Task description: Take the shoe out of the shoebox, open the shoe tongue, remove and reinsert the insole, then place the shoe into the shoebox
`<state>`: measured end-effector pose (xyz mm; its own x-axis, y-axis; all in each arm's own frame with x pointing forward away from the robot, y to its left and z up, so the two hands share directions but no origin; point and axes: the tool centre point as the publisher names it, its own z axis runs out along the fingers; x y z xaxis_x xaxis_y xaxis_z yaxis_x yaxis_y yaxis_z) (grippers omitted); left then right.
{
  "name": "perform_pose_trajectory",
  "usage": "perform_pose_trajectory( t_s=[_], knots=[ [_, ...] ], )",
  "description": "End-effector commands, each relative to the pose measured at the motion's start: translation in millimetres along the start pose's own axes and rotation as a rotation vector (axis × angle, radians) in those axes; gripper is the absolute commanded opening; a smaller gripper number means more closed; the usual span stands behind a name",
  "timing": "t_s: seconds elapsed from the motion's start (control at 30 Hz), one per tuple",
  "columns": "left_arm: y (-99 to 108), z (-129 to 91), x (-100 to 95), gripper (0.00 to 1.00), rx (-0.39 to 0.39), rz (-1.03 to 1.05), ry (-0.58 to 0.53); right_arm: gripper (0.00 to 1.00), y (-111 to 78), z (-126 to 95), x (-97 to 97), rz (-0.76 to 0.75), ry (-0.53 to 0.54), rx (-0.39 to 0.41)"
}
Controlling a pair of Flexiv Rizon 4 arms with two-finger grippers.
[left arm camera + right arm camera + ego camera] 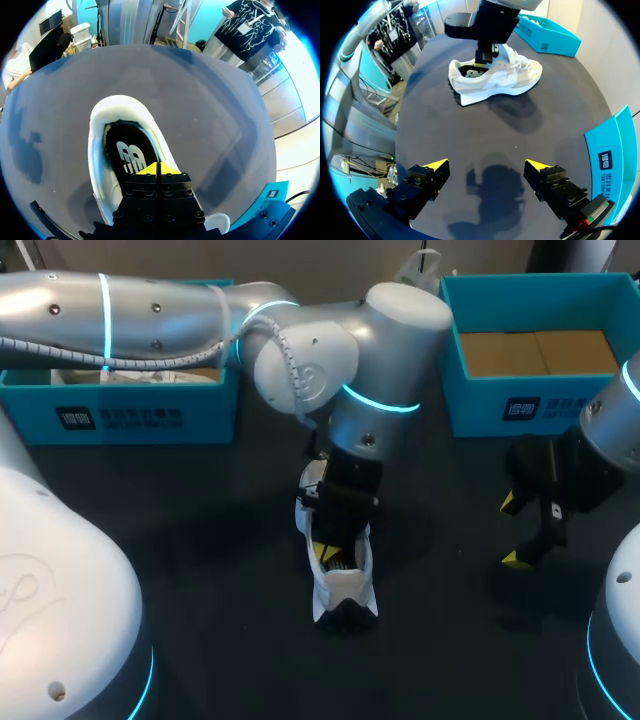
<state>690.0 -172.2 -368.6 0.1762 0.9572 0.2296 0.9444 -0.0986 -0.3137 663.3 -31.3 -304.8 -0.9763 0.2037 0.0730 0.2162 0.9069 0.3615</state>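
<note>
Head view first: the shoe (pixel 345 585) stands near the middle of the dark surface (pixel 200 540), out of both boxes, heel toward 6 o'clock and toe toward 12. My left arm (pixel 320 360) comes in from 10 o'clock and covers the toe half, so from above I get little more than the white heel. My left hand (pixel 324 552) is down in the shoe's opening. At 3 o'clock from the shoe, well apart, my right hand (pixel 512 530) hangs over bare surface, released, fingers wide, nothing in it. The left shoebox (pixel 120 415) sits at 10 o'clock, partly behind my arm. The right shoebox (pixel 500 410) is at 1 o'clock, with brown cardboard (pixel 540 352) on its floor.

The left wrist view gives what the arm hides. My left hand (pixel 159 169) is clenched, yellow tips pressed together with no gap, right over the black insole (pixel 125 150) inside the shoe (pixel 97 150). Whether those tips pinch the insole, I cannot tell.

The right wrist view shows the whole shoe (pixel 495 80) side-on, toe included, ahead of my open right hand (pixel 487 167). My left hand (pixel 481 60) dips in near the heel. The left shoebox (pixel 550 35) lies beyond the shoe, and the right shoebox (pixel 615 150) has a wall just beside one of my fingers.
</note>
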Motion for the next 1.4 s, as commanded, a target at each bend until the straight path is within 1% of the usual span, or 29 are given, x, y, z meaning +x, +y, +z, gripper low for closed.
perform_pose_trajectory(
  t_s=[0.03,0.33,0.43,0.57,0.73,0.9,1.1,1.27,1.33,1.4],
  knots=[
    [-3.1,2.1,5.5,0.0,-0.007,0.004,0.008,1.0,-0.2,-0.2,1.1,0.0,-0.002,0.001],
    [4.8,26.0,-3.6,0.0,0.026,0.006,-0.002,1.0,-0.2,-0.2,1.1,0.0,-0.002,0.001],
    [7.3,31.5,-6.7,0.0,0.025,0.003,-0.002,1.0,-0.2,-0.2,1.1,0.0,-0.002,0.001],
    [9.5,32.9,-7.7,0.0,0.031,-0.007,-0.028,1.0,-0.2,-0.2,1.1,0.0,-0.002,0.001],
    [10.3,26.4,-7.1,0.0,0.024,-0.008,-0.063,1.0,-0.2,-0.2,1.1,0.0,-0.002,0.001],
    [3.9,23.3,-7.7,0.0,0.0,0.009,-0.075,1.0,-0.2,-0.2,1.1,0.0,-0.002,0.001],
    [-4.5,19.3,-7.2,0.0,-0.004,0.03,-0.099,1.0,-0.2,-0.2,1.1,0.0,-0.002,0.001],
    [-5.6,32.1,-17.9,0.0,0.019,0.044,-0.088,1.0,-0.2,-0.2,1.1,0.0,-0.002,0.001],
    [-6.0,37.5,-21.9,0.0,0.009,0.043,-0.076,1.0,-0.2,-0.2,1.1,0.0,-0.002,0.001],
    [-4.9,40.6,-24.3,0.0,-0.021,0.026,-0.073,1.0,-0.2,-0.2,1.1,0.0,-0.002,0.001]
  ],
)
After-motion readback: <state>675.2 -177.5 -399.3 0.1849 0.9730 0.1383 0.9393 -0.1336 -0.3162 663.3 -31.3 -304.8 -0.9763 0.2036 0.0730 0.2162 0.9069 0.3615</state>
